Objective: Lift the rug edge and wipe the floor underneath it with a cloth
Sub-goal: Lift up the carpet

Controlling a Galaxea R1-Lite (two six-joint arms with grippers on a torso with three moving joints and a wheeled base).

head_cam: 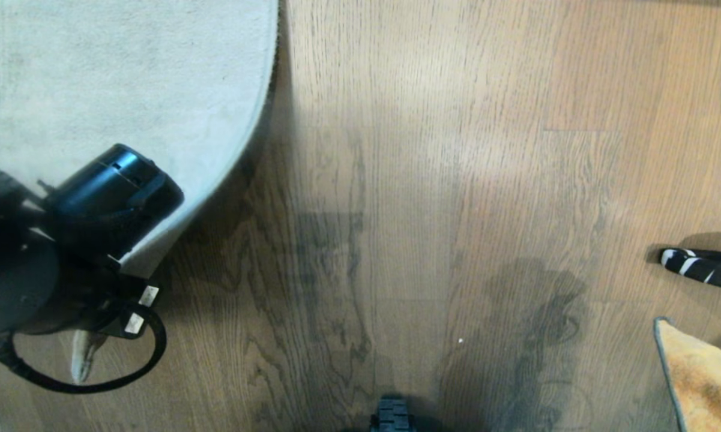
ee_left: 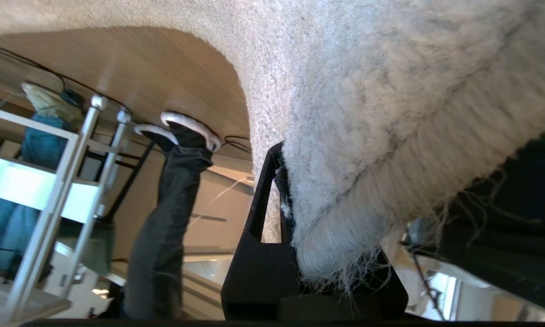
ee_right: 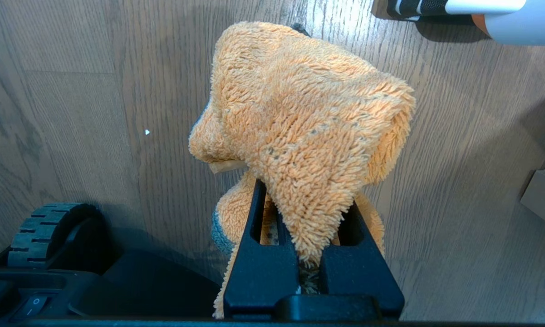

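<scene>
Left pincer [ee_left: 299, 254] pinched the rug edge [ee_left: 336, 213] at eight o'clock; right pincer [ee_right: 311, 254] clamped the cloth [ee_right: 299, 122]. Advised: raise higher before wiping floor [head_cam: 456, 180].

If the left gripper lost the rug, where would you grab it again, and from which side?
Retake the rug edge at its corner, where the left gripper is shut on it now. Come in from the bare floor side, level with the border, one finger over the pile and one under the backing: the border is thin and folds readily, and the frayed corner offers a free lip.
</scene>
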